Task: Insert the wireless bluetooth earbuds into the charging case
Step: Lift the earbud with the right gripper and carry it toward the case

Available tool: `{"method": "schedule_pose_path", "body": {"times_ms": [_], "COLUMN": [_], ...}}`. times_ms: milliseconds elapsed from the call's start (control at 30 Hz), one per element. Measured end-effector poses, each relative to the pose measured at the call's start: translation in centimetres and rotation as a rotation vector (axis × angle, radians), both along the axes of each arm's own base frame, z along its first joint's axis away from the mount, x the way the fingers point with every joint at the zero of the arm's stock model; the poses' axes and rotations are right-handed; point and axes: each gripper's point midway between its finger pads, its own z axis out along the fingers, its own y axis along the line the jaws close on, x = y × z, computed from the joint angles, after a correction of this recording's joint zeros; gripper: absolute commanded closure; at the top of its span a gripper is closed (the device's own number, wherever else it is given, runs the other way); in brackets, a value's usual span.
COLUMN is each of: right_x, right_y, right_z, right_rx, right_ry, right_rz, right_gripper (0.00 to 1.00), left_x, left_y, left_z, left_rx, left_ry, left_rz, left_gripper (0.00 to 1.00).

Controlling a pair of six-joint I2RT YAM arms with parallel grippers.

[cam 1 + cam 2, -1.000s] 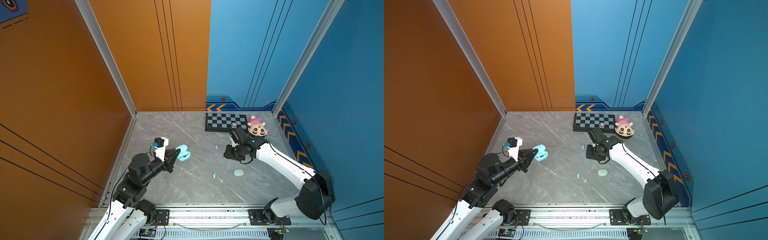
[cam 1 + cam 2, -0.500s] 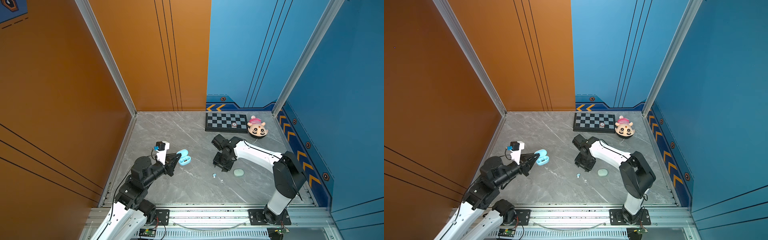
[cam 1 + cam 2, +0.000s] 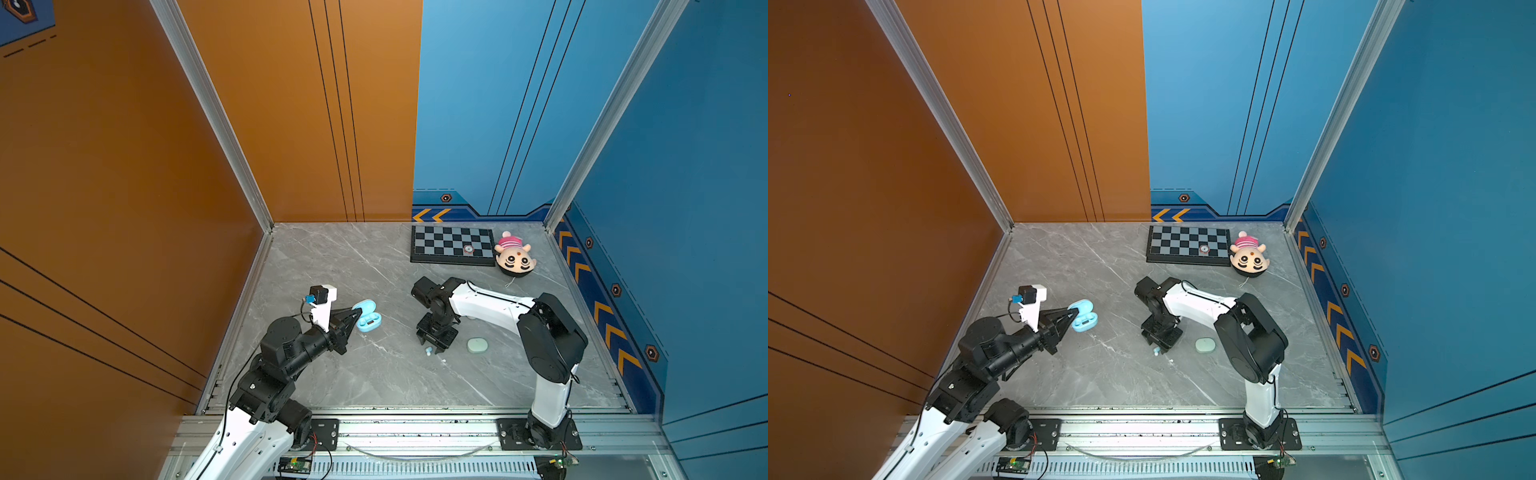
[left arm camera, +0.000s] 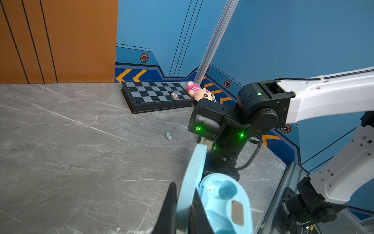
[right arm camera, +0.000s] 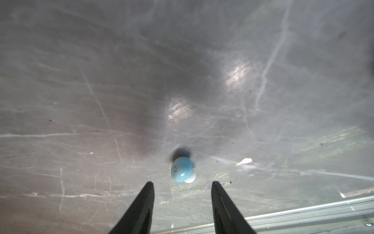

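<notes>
Nearest the front edge of the table [image 3: 332,374], about midway across, a pale blue earbud [image 5: 181,169] lies on the marble, with the right gripper [image 5: 182,183] poised just over it, jaws parted to either side and touching nothing. The bud looks light, hard, glossy and rounded, likely to squirt from a careless pinch; I would take it across the broad blue body, not the small white tip. A closed mint case [image 3: 478,345] sits near it. Farther back, toward the left edge, the left gripper [image 3: 356,313] is clamped on the raised lid of the open blue charging case [image 3: 370,322]. A chessboard [image 3: 452,245] lies in the far right corner.
</notes>
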Motion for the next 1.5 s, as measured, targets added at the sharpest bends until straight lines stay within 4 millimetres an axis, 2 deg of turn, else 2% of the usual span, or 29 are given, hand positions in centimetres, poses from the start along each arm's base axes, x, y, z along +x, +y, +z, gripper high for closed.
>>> {"method": "schedule_pose_path", "body": {"times_ms": [200,367,733,1500], "right_x": [-0.1,0.1,1.3,1.7], "right_y": [0.0,0.2,0.3,0.1], "right_z": [-0.7,-1.5,-1.5,-1.5], "right_rx": [-0.012,-0.027,-0.035,-0.012], "right_ry": [0.021,0.033,0.003,-0.005], "right_rz": [-0.006,-0.002,0.025,0.091], "right_gripper": [0.61,0.63,0.70,0.90], "left_x": [-0.1,-0.1,-0.1,0.0], "left_y": [0.1,0.1,0.1,0.1], "left_z": [0.3,0.3,0.4,0.2], "left_rx": [-0.005,-0.006,-0.006,-0.002], "left_ry": [-0.011,-0.013,-0.015,-0.010], "left_rz": [0.001,0.001,0.004,0.007], "left_gripper": [1.00,1.00,1.00,1.00]}}
